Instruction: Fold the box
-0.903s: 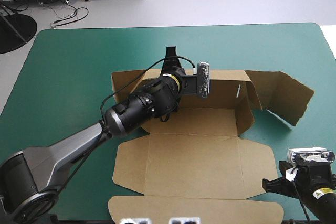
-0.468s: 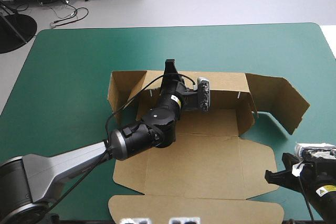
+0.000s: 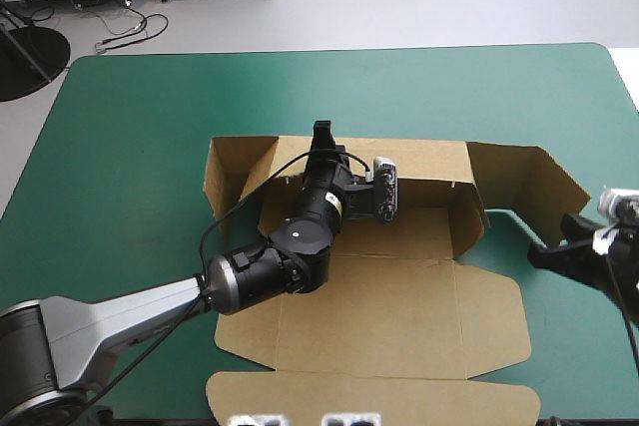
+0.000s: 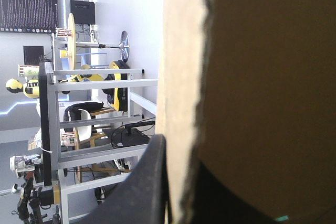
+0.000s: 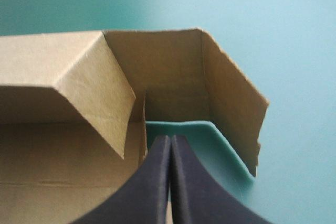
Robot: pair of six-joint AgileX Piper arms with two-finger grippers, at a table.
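Table (image 3: 130,147): teal-green cover, with the box set at the middle and toward the near edge
Box (image 3: 379,316): brown board; the floor and near panels lie flat, the far wall (image 3: 429,157) stands upright, and the right flap (image 3: 534,192) stands off the wall's right end at an angle
Hidden: the left arm lies across the box's floor and covers the middle of the far wall
Hidden, left wrist view: board seen close up fills about the right half; one black finger (image 4: 147,187) shows clearly on one side of the sheet's edge, and the other is only a dark mass on the opposite side
Cut off: the right arm leaves the high view at the right edge, so only its gripper end shows
Left gripper (image 3: 321,137): clamped on the top edge of the far wall, the sheet between its fingers
Right gripper (image 5: 169,166): fingers pressed together into one point, holding nothing; the tip is at the edge of the patch of cover enclosed by the right flap
Hard to tell: whether the right gripper's tip touches the board
Change, wall: the far wall stands straighter than earlier, and the left arm's elbow has dropped lower over the floor
Change, right gripper: earlier it was at the table's near right corner; it has moved farther and now sits just beside the right flap
Change, flap: the right flap is at about the same angle as before
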